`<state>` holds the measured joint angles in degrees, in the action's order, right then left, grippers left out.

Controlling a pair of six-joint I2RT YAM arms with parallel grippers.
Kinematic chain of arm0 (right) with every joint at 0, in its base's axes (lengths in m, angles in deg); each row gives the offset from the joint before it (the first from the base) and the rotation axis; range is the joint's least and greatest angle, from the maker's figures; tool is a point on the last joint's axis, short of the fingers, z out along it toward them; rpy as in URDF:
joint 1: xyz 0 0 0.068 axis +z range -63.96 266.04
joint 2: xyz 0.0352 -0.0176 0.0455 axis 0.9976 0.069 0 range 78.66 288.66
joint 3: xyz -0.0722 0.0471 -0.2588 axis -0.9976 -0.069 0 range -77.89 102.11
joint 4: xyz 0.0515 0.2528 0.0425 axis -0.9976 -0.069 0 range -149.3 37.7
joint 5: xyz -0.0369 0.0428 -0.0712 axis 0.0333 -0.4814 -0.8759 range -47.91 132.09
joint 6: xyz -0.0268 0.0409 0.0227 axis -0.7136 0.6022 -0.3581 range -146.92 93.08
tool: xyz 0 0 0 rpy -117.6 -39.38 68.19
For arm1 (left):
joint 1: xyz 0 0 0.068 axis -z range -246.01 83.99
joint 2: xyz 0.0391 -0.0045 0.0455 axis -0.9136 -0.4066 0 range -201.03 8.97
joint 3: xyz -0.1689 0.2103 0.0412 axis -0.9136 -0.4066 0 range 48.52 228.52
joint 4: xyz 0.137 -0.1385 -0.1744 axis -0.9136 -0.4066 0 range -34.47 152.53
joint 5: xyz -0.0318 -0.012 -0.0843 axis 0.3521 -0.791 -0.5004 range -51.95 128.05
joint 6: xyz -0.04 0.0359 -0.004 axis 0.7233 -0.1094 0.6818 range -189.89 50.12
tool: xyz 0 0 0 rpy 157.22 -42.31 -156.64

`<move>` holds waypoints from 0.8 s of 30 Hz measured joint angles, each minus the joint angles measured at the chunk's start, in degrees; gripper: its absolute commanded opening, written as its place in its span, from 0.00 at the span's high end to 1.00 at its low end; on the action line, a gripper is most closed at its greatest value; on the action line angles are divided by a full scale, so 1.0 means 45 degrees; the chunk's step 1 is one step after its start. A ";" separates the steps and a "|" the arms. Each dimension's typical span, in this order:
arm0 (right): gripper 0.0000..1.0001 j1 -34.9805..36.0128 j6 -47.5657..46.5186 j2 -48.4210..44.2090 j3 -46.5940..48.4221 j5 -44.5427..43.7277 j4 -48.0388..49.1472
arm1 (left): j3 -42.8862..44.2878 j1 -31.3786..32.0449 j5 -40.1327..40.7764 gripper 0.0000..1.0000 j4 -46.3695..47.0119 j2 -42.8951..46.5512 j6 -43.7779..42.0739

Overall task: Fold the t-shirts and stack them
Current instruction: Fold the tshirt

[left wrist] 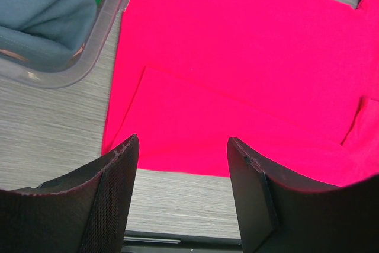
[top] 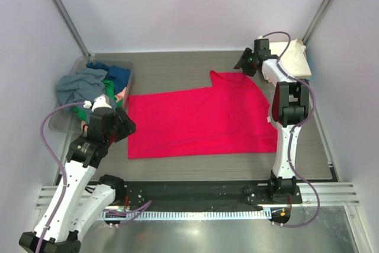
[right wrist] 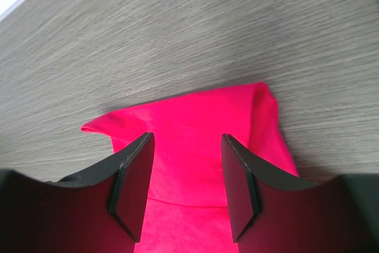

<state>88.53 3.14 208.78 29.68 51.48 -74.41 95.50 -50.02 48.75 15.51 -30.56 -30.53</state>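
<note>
A bright red t-shirt (top: pixel 201 119) lies spread flat in the middle of the table. My left gripper (top: pixel 123 124) is open and empty, hovering just off the shirt's near left corner (left wrist: pixel 127 140); its fingers (left wrist: pixel 115 199) frame the cloth's near edge. My right gripper (top: pixel 244 62) is open and empty above the shirt's far sleeve (right wrist: pixel 189 128), with its fingers (right wrist: pixel 133 185) either side of the cloth. A cream-white folded shirt (top: pixel 293 57) sits at the far right behind the right arm. Grey, blue, green and pink shirts (top: pixel 89 84) lie heaped in the bin.
A clear plastic bin (top: pixel 62 119) stands at the left edge, its rim also in the left wrist view (left wrist: pixel 100 34). White walls close in the back and sides. A black rail (top: pixel 195 191) runs along the table's near edge.
</note>
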 measured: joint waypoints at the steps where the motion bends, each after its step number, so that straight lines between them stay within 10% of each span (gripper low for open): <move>1: 0.47 0.0024 -0.0010 0.0063 0.0019 -0.0058 0.0005 | 0.0000 -0.0005 0.0000 0.38 0.0010 -0.0024 -0.0015; 24: 0.52 0.0243 -0.0335 0.0369 -0.0918 -0.0622 0.0408 | -0.0063 -0.0083 -0.0053 0.39 0.0019 -0.0083 -0.0185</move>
<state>89.62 1.63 210.44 25.55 48.68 -72.57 95.22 -50.39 48.51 15.60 -30.93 -31.36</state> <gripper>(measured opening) 0.503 0.614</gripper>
